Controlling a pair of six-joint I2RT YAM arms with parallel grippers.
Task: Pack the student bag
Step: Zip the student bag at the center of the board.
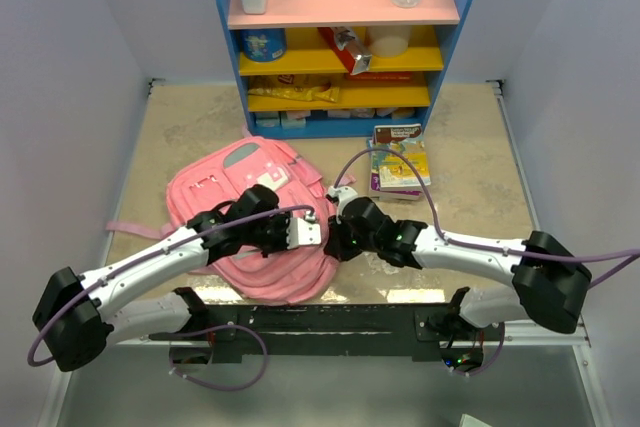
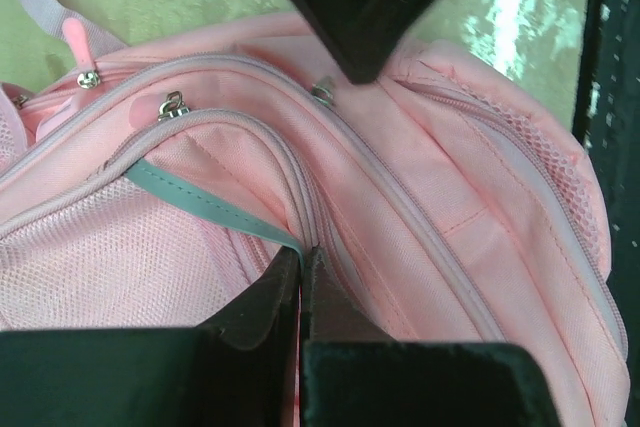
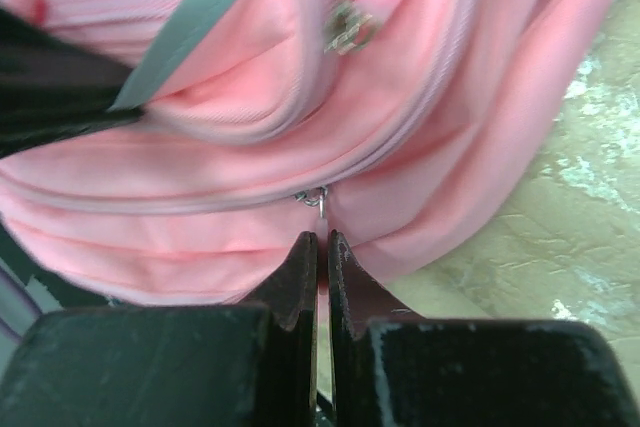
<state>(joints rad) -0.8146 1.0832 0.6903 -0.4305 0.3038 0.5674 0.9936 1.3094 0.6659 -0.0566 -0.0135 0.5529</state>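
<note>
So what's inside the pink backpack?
Only the outside of the student bag shows: pink fabric and zips that look closed. Anything inside is covered by the fabric.

L gripper (image 2: 302, 265) clamped tight on student bag (image 2: 470, 187) fabric nr a zip (image 2: 420, 230).

The soft pink fabric backpack (image 1: 250, 209) lies flat on the beige mottled desk (image 1: 180, 122), left of centre and just beyond the arms' bases. Behind it, at the back wall, stands the blue-sided shelf unit with pink and yellow boards (image 1: 340, 47). Right of the backpack, near the shelf's foot, sits a small stack of colourful paper booklets (image 1: 400, 169). The left claw (image 1: 320, 234) and right claw (image 1: 334, 241) meet at the backpack's near right edge.
</note>
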